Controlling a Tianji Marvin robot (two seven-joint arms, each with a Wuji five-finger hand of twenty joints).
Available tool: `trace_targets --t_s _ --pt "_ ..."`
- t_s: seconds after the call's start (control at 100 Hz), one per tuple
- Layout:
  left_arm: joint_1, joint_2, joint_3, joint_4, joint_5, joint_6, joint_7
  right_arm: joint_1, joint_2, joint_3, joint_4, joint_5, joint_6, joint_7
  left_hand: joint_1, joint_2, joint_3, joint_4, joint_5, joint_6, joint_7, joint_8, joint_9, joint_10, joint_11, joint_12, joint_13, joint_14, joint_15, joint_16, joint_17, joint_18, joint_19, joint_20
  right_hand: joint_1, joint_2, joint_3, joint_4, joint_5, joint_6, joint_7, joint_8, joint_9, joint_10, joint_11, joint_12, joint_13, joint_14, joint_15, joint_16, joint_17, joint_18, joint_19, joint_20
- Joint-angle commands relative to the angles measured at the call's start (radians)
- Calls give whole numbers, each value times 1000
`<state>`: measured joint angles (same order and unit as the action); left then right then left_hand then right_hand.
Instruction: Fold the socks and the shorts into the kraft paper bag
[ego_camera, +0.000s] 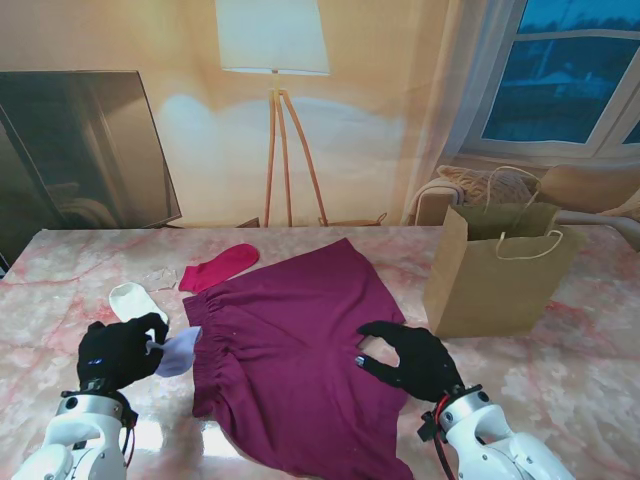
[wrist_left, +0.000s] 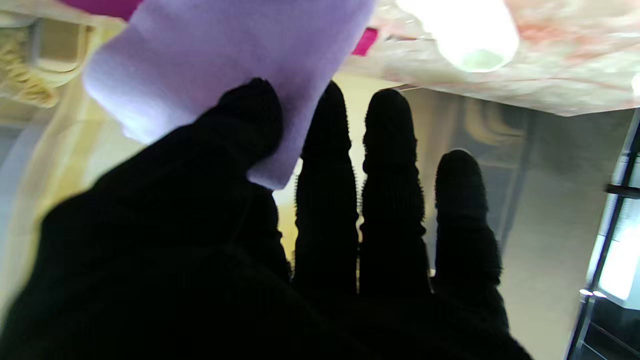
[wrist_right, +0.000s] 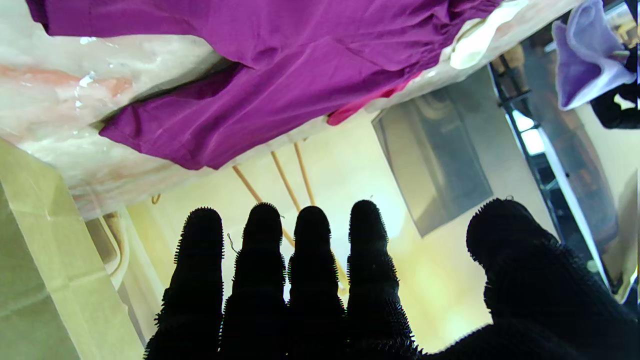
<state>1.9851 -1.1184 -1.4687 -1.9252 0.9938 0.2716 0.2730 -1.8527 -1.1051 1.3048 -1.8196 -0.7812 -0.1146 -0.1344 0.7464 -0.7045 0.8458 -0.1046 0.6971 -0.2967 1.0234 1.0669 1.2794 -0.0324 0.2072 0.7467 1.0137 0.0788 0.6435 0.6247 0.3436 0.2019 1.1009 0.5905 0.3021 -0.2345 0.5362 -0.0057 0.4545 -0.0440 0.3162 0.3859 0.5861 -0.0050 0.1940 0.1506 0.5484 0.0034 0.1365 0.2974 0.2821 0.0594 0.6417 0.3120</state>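
Observation:
Purple shorts (ego_camera: 290, 350) lie spread across the middle of the table (ego_camera: 70, 270). My left hand (ego_camera: 118, 350) hovers at their left edge, shut on a lavender sock (ego_camera: 178, 352); the left wrist view shows the thumb pinching this lavender sock (wrist_left: 225, 65). A pink sock (ego_camera: 218, 267) and a white sock (ego_camera: 132, 299) lie farther from me on the left. My right hand (ego_camera: 412, 360) hangs open over the shorts' right edge, fingers spread, holding nothing. In the right wrist view the shorts (wrist_right: 280, 80) lie beyond the fingers (wrist_right: 310, 260). The kraft paper bag (ego_camera: 495, 270) stands upright at the right.
A floor lamp (ego_camera: 275, 100) and a dark screen (ego_camera: 85, 150) stand behind the table. A sofa with cushions (ego_camera: 500, 185) sits behind the bag. Bare marble shows at the table's far left and near right.

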Motion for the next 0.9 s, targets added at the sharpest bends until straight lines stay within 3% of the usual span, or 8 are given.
trace_targets --t_s 0.0,0.14,0.26,0.63,0.89 --pt "-34 -5 35 -34 5 -9 -10 -5 1 -5 -16 -5 2 -9 7 -2 68 23 9 -22 61 21 35 -11 -2 15 27 -11 30 13 0 -15 24 2 -15 -41 60 -43 -31 19 6 2 7 -4 16 14 15 -11 7 1 10 -47 21 11" --pt "-125 -5 140 -27 -7 17 -17 -3 -2 -14 -20 -7 3 -30 8 -5 69 25 12 -15 59 21 36 -7 -4 16 25 -6 34 12 -10 -12 18 -7 -54 -160 228 -74 -62 45 2 4 -16 9 24 18 13 -5 8 -8 13 -57 19 -3" --pt "-211 -3 225 0 -11 28 -30 5 -3 -22 -15 -17 10 -40 7 -6 69 25 12 -17 59 22 37 -10 -5 17 25 -9 34 11 -7 -11 20 -10 -72 -247 312 -95 -109 73 -22 -5 -67 22 37 25 -6 5 7 -9 7 -55 16 -7" --pt "-437 -19 455 127 -80 74 -32 33 -15 -43 15 -43 41 -131 11 1 23 3 10 -11 51 21 38 0 -9 16 22 -6 42 13 -9 -3 25 -17 -19 -372 302 -136 -221 121 -73 -36 -185 24 75 44 -45 18 5 -6 -1 -33 26 12" --pt "-538 -35 566 219 -142 63 -30 51 -15 -59 24 -67 50 -152 22 2 -29 -18 22 -10 37 -1 43 2 -3 7 35 -10 46 11 3 -10 34 -20 -27 -482 410 -167 -245 118 -77 -46 -233 18 104 49 -75 11 -2 -11 -2 -31 21 28"
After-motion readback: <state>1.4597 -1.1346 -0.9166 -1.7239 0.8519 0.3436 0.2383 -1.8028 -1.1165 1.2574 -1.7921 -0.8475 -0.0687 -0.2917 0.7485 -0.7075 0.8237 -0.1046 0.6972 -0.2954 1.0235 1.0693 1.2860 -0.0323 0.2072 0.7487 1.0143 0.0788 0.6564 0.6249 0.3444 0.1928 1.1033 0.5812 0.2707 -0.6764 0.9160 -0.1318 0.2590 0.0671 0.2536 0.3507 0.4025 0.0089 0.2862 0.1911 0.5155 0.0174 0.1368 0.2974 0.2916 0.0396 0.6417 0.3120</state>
